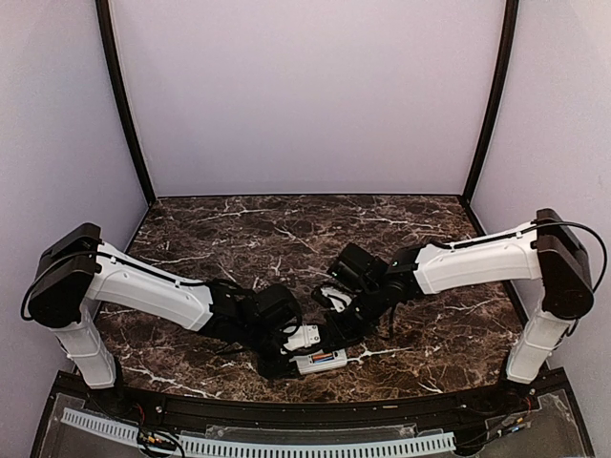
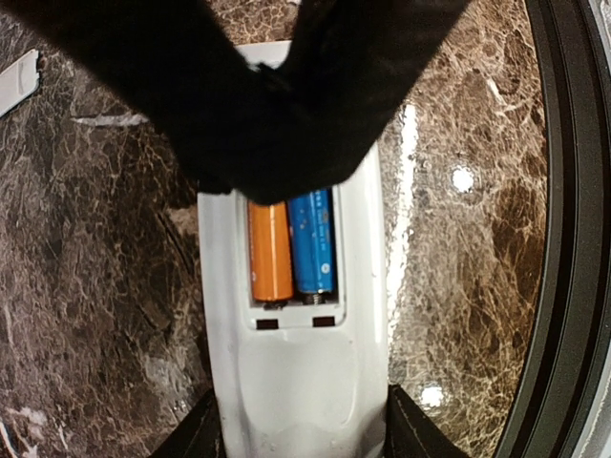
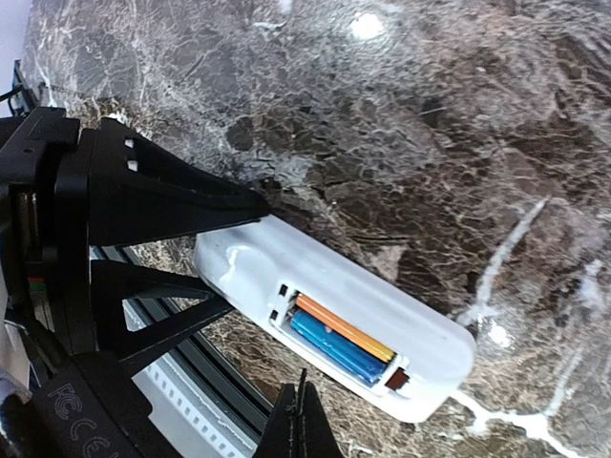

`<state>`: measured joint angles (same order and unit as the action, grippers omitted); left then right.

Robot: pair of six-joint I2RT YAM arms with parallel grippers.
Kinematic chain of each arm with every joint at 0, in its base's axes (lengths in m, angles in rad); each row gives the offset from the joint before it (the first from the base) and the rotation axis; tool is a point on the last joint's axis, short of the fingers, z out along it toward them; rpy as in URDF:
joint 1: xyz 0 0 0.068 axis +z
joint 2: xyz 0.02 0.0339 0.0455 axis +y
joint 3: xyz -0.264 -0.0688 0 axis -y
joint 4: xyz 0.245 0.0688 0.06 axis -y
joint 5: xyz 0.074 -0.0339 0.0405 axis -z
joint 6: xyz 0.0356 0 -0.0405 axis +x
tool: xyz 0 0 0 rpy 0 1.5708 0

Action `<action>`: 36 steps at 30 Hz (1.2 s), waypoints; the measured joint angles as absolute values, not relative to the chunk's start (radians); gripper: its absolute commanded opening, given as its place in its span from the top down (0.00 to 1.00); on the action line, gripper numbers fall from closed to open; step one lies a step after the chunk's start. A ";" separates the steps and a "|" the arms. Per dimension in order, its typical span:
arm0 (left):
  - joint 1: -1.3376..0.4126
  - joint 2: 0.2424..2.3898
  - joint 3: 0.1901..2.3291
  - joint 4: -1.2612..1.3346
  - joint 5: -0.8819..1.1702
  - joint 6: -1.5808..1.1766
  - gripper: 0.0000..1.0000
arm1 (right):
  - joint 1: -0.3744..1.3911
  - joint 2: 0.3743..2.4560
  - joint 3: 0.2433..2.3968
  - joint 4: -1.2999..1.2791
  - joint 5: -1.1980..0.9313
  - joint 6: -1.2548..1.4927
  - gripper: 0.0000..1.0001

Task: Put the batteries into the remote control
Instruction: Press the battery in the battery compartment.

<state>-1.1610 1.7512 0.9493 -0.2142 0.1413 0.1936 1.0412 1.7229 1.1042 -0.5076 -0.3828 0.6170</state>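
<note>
Spread beneath everything: dark brown white-veined marble tabletop (image 1: 286, 229), with two white-and-black arms reaching inward, meeting near front edge.
Lying back-up near that edge: small white rectangular plastic remote control (image 2: 296, 382), battery recess uncovered.
Clamped on remote's rounded end: left gripper (image 2: 304, 434), one black finger against each long side.
Poised over remote's other end, jaws clenched together, nothing held: right gripper (image 3: 301, 405).
Lying apart on marble: small loose white cover piece (image 2: 17, 81).
Seated side by side in recess, touching: slim orange cylindrical battery (image 2: 270, 253), slim blue cylindrical battery (image 2: 312, 239).
</note>
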 measured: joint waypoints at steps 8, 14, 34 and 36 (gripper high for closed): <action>-1.161 1.751 0.949 -0.213 0.142 0.194 0.48 | 1.023 1.745 1.058 -0.425 -0.439 0.630 1.00; -1.161 1.751 0.948 -0.211 0.139 0.197 0.48 | 1.014 1.768 1.001 -0.380 -0.440 0.633 1.00; -1.149 1.744 0.950 -0.202 0.131 0.207 0.22 | 0.943 1.623 1.066 -0.426 -0.464 0.566 0.91; -1.147 1.744 0.950 -0.207 0.133 0.211 0.18 | 0.906 1.592 1.068 -0.426 -0.429 0.556 0.80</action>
